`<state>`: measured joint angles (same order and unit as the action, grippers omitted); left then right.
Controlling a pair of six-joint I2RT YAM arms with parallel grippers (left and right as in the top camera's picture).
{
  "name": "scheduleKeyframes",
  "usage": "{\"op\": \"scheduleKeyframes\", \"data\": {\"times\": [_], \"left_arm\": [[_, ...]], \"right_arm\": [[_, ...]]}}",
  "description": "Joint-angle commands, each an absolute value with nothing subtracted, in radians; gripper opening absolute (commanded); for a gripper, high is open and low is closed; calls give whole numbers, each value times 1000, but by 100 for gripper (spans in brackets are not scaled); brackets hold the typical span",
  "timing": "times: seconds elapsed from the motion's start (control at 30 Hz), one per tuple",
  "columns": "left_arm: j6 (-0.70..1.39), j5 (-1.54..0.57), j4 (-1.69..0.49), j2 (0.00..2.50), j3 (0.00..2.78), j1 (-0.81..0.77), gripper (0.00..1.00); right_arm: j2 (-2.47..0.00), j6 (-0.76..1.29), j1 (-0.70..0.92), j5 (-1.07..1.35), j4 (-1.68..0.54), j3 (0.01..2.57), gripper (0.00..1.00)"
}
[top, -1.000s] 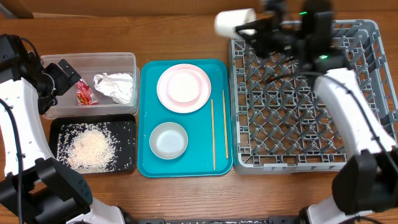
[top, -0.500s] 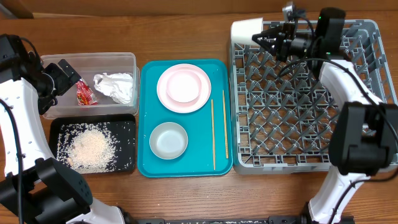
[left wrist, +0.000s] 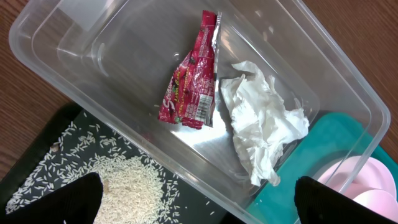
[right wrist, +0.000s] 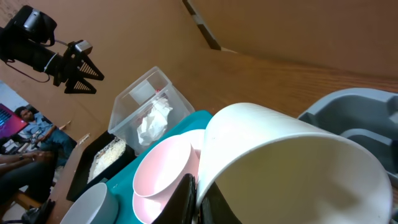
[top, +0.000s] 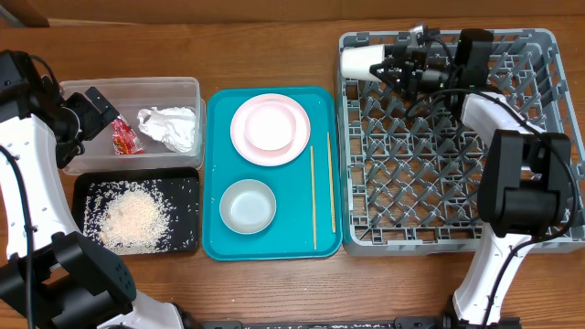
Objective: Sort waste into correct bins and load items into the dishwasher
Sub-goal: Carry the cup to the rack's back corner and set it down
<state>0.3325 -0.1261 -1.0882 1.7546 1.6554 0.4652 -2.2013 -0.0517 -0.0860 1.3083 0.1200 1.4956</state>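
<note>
Your right gripper (top: 388, 66) is clamped on the white cup (top: 357, 62), held sideways at the counter's far edge, over the far-left corner of the rack (top: 430, 192). Loading step. Next: tip it mouth-down between pegs and release; it's probably not seated. Plate (top: 270, 128), bowl (top: 248, 206) and chopsticks (top: 313, 196) wait on the teal tray (top: 292, 210), clear of your path. Left gripper (top: 94, 108) hangs open over the tub (top: 128, 100).

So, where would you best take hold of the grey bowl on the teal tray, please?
I'd pinch the rim of the bowl from straight above, one finger inside and one outside: it sits upright and open. Take the rim section facing the chopsticks, where the teal tray is barest.
</note>
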Motion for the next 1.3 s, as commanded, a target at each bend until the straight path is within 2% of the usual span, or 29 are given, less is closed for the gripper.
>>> {"op": "scheduleKeyframes", "data": {"times": [0.0,1.07,1.27], "left_arm": [[310,-120,-1088,1724,1654,463,100],[310,-120,-1088,1724,1654,463,100],[310,-120,-1088,1724,1654,463,100]], "right_arm": [[-2215,-53,-104,1318,118,1500,4],[-2224,-54,-143,1341,-26,1499,5],[-2224,-57,-178,1341,-43,1498,12]]}}
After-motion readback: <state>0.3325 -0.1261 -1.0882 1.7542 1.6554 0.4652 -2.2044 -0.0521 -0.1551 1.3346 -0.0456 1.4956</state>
